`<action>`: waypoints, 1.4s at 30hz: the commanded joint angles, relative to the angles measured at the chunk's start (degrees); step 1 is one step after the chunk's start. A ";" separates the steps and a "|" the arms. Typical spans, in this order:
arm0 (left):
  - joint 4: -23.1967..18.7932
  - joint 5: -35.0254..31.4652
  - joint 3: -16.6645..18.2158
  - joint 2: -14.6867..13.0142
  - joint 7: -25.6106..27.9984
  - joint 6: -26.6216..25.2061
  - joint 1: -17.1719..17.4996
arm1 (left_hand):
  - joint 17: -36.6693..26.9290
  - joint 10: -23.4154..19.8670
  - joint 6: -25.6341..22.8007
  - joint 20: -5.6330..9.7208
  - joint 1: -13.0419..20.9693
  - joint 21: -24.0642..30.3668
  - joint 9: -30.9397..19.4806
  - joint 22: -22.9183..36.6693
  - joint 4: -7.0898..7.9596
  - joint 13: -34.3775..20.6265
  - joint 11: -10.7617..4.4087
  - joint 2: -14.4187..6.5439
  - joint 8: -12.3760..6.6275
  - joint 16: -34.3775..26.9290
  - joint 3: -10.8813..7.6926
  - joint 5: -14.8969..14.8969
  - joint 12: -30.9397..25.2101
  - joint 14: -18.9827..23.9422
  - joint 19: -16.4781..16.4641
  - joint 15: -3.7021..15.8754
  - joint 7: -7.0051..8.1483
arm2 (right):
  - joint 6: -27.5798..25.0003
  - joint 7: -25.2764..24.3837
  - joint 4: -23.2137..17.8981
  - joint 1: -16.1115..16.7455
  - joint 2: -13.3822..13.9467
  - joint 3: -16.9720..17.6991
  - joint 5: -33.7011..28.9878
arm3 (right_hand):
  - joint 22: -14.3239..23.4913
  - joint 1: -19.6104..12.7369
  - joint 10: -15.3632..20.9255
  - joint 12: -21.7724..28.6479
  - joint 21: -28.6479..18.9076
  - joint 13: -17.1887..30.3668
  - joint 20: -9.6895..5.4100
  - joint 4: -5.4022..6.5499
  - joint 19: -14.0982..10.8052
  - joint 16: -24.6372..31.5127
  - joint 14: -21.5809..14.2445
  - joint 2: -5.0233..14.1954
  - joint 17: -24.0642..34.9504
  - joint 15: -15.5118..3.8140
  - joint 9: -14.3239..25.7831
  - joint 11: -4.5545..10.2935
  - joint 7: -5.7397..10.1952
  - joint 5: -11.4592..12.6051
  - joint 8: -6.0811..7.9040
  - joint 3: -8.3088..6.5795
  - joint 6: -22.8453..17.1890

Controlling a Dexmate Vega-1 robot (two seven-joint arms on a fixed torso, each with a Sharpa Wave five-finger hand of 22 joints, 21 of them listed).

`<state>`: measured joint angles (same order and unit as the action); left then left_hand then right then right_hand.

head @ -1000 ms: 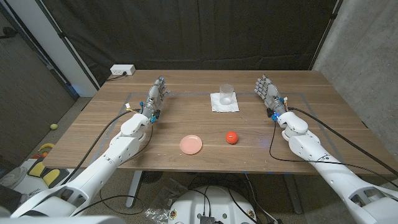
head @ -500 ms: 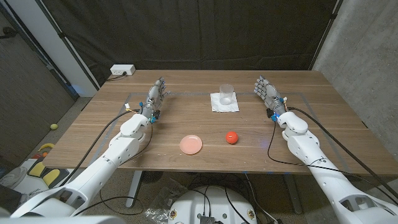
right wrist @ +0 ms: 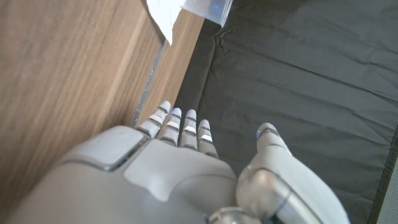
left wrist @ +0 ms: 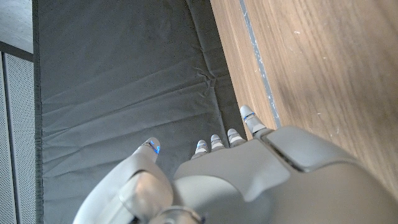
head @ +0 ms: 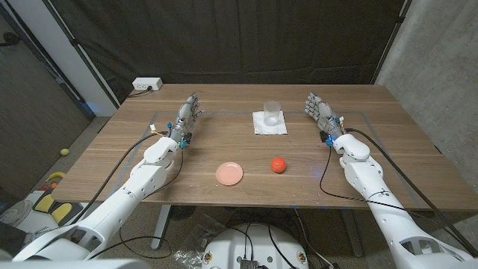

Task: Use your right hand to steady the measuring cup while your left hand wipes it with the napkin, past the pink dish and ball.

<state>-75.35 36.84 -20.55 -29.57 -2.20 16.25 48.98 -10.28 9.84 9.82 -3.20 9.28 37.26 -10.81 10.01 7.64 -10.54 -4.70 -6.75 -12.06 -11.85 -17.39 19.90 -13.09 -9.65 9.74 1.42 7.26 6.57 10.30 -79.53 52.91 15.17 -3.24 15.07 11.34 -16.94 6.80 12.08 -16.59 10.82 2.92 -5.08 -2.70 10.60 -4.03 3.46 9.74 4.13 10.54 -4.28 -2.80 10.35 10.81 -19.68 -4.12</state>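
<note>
A clear measuring cup (head: 272, 112) stands upright on a white napkin (head: 269, 125) at the far middle of the table. Nearer the front lie a pink dish (head: 229, 173) and a red ball (head: 278, 165). My left hand (head: 187, 117) stands open at the far left, fingers straight and holding nothing, well apart from the cup. My right hand (head: 320, 110) stands open to the right of the napkin, also holding nothing. The right wrist view shows my right hand (right wrist: 180, 162) with a corner of the napkin (right wrist: 163, 14) and the cup's base (right wrist: 208, 9) beyond its fingers (right wrist: 186, 127). The left wrist view shows my left hand (left wrist: 249, 174) beside bare wood.
A white power strip (head: 147, 84) sits at the table's far left corner. Faint tape lines mark a rectangle on the wooden table (head: 388, 149). A dark curtain hangs behind the far edge. Bare wood lies between each hand and the napkin.
</note>
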 commanded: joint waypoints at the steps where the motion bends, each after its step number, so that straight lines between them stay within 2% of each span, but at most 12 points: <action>1: 1.07 0.19 -0.07 0.38 -0.80 -0.08 -0.69 | -0.13 0.59 4.70 0.01 0.31 -0.39 -0.22 0.28 -0.37 -0.31 0.17 0.49 -0.02 0.14 -0.14 -0.13 0.15 -2.05 4.87 -0.16 0.22 | -0.71 1.17 -0.66 -0.56 0.43 -0.22 -5.84 | 0.09 -1.31 -0.92 -0.36 0.27 0.08 -0.99 -0.87 -0.24 -0.23 0.25 -0.11 0.30 -0.13 0.20 0.00 -0.15 -0.01 0.02 -0.18 0.68; 9: 2.29 0.30 -0.21 0.83 -1.39 -0.02 -1.40 | -0.14 0.50 4.61 -0.16 0.39 -0.50 -0.22 0.29 -0.39 -0.32 0.22 0.52 -0.01 0.19 -0.10 -0.19 0.22 -1.93 4.75 -0.16 0.18 | -1.65 1.32 -1.65 -2.24 4.13 -4.03 -10.59 | 0.02 -2.67 -2.03 -0.63 0.46 0.10 -0.94 -2.12 -0.36 -0.40 1.02 -1.19 0.31 -0.30 0.22 0.13 -0.23 0.20 -0.03 -0.05 1.66; 15: 3.05 0.33 -0.27 1.08 -1.63 -0.06 -1.82 | -0.15 0.45 4.54 -0.17 0.43 -0.59 -0.22 0.31 -0.36 -0.33 0.21 0.50 -0.01 0.25 -0.07 -0.24 0.28 -1.88 4.64 -0.11 0.14 | -1.99 0.64 -1.95 -3.57 6.21 -6.82 -13.00 | -0.07 -3.75 -2.34 -0.58 0.22 0.11 -0.26 -3.14 -1.56 -0.29 1.04 -2.62 0.31 -0.77 0.25 0.23 -0.30 0.56 0.19 0.35 1.80; 19: 3.56 0.36 -0.28 1.31 -1.77 0.06 -2.12 | -0.16 0.37 4.46 -0.19 0.44 -0.65 -0.22 0.32 -0.34 -0.33 0.27 0.48 -0.02 0.25 -0.05 -0.27 0.30 -1.79 4.57 -0.09 0.07 | -2.51 -0.14 -2.10 -4.37 7.04 -8.31 -13.94 | -0.13 -4.50 -2.32 -0.47 0.09 0.12 -0.59 -3.71 -2.30 -0.13 0.70 -3.58 0.31 -0.85 0.26 0.43 -0.40 0.87 0.40 0.64 1.61; 25: 4.09 0.36 -0.32 1.55 -1.99 0.15 -2.47 | -0.18 0.28 4.49 -0.23 0.45 -0.75 -0.23 0.34 -0.28 -0.34 0.29 0.42 0.03 0.29 -0.02 -0.32 0.35 -1.68 4.49 -0.06 0.10 | -1.67 -1.15 -1.69 -5.55 8.38 -10.53 -15.25 | -0.19 -5.43 -2.33 -0.37 0.18 0.13 -0.85 -4.25 -2.57 0.08 0.13 -4.67 0.32 -0.73 0.28 0.66 -0.45 1.26 0.55 0.98 1.56; 42: 4.71 0.37 -0.35 1.58 -2.53 -0.11 -3.09 | -0.21 0.11 4.39 -0.26 0.45 -1.04 -0.24 0.38 -0.10 -0.35 0.39 0.17 0.08 0.41 0.02 -0.42 0.49 -1.57 4.33 -0.06 0.07 | -0.73 -3.83 -1.95 -7.33 10.86 -15.08 -17.14 | -0.22 -7.08 -2.63 -0.28 0.57 0.15 -1.05 -4.76 -2.57 0.00 0.14 -7.43 0.36 -1.09 0.32 1.03 -0.26 2.17 0.75 2.13 1.42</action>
<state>-71.02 37.18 -20.84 -28.09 -4.39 16.21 46.28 -10.27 9.85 9.82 -3.18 9.36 36.37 -10.79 10.28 7.58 -10.81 -4.70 -6.66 -12.06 -11.66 -17.32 19.67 -12.64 -9.65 9.74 1.43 7.25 5.08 8.12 -81.24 46.69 24.26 -15.35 -0.44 10.91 -23.88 4.15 11.65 -16.09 10.82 2.15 -9.72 -4.99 10.38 -3.53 -3.19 10.02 3.18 10.53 -3.66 -2.87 12.13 11.26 -17.71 -2.63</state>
